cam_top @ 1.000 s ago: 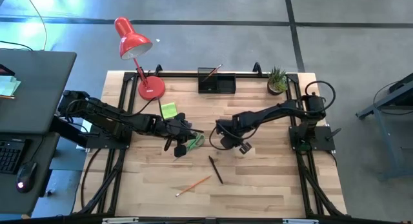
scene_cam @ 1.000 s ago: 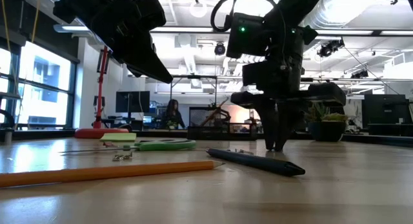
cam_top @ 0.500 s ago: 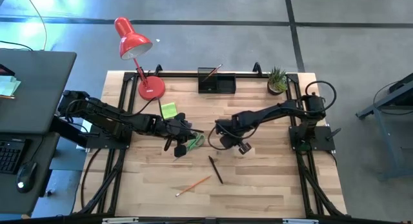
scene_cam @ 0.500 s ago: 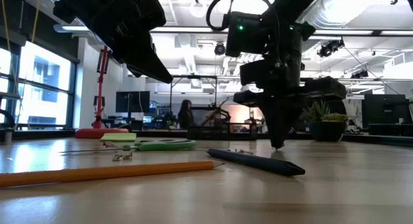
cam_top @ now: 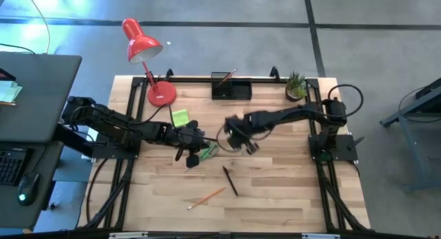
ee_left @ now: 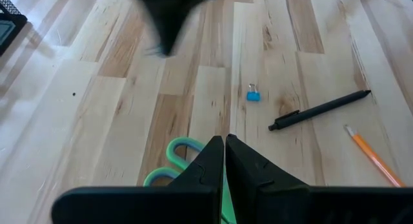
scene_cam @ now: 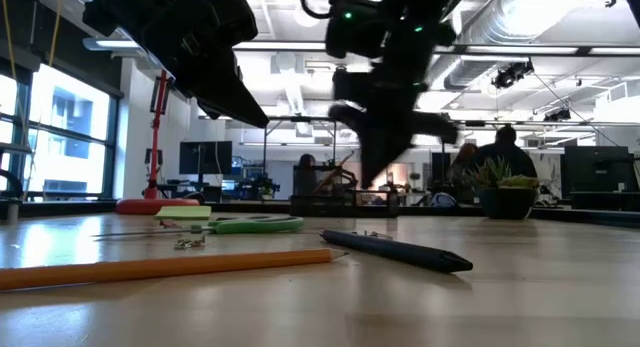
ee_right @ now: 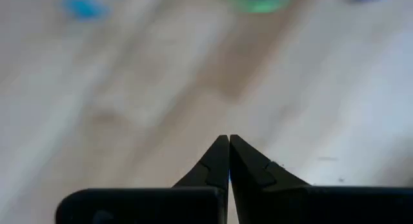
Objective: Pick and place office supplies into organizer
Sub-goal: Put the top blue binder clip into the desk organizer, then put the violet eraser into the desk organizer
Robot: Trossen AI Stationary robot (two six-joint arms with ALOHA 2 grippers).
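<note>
Lime-green square sticky-note pad [cam_top: 180, 118] loose on the wood. Left gripper [cam_top: 195, 155] over green-handled scissors [cam_top: 207, 151], fingertips pressed together, nothing between them. Black pen [cam_top: 230, 181] and orange wooden pencil [cam_top: 206, 198] lying nearer the front edge, 1 small blue clip [ee_left: 253, 95] close by. Low black compartment organizer [cam_top: 231, 88] at the back edge, 1 pencil inside. Right gripper [cam_top: 234, 134] raised mid-table, fingertips together, apparently empty. Most items left to place.

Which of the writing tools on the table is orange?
The pencil, lying near the table's front edge. The pen beside it is dark, and it lies closer to the grippers.
</note>
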